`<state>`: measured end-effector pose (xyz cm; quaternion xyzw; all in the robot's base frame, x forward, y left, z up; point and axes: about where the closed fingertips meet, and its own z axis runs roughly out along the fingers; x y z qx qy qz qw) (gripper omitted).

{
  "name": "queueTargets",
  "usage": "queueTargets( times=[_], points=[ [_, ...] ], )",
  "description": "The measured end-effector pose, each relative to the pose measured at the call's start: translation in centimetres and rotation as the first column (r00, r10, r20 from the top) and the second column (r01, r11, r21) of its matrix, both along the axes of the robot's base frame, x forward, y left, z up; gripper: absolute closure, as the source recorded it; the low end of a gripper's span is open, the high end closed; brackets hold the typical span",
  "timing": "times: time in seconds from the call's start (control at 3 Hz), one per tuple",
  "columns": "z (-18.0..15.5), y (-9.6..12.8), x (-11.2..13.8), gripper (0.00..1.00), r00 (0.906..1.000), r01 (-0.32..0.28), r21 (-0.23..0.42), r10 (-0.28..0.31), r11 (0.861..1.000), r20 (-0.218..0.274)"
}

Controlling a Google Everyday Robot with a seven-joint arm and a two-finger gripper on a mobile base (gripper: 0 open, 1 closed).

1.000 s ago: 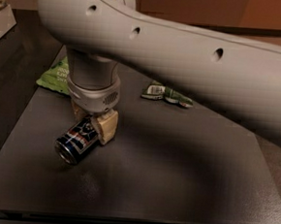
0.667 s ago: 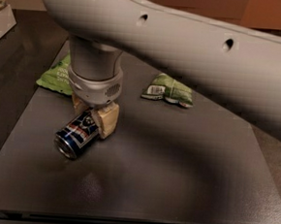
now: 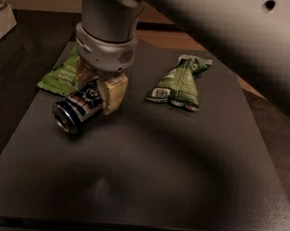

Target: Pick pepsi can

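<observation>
The pepsi can (image 3: 77,108), dark blue with red and white markings and a silver rim, lies tilted on its side between the tan fingers (image 3: 112,95) of my gripper (image 3: 96,91). Its open end points to the lower left. The gripper comes down from the grey wrist at the top left of the camera view and is shut on the can's rear half. The can looks held just above the dark table (image 3: 180,180). The far finger is partly hidden behind the can.
A green snack bag (image 3: 178,83) lies to the right of the gripper. Another green bag (image 3: 60,76) lies behind the can at the left. The big grey arm crosses the top of the view. A pale box edge (image 3: 1,16) stands at the far left.
The gripper has risen with the pepsi can between its fingers. The can sits higher over the table than before. The arm now covers more of the top of the view.
</observation>
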<state>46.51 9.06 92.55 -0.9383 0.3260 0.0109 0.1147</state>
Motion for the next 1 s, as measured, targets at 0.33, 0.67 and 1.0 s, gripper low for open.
queueTargets(
  times=[0.33, 0.67, 1.0],
  points=[
    [3.3, -0.2, 1.3, 1.00, 0.9998, 0.001, 0.052, -0.002, 0.999, 0.021],
    [5.5, 0.0, 2.1, 1.00, 0.9987, -0.005, 0.104, -0.001, 0.995, 0.050],
    [5.5, 0.2, 2.2, 1.00, 0.9985, -0.005, 0.109, -0.001, 0.994, 0.055]
  ],
)
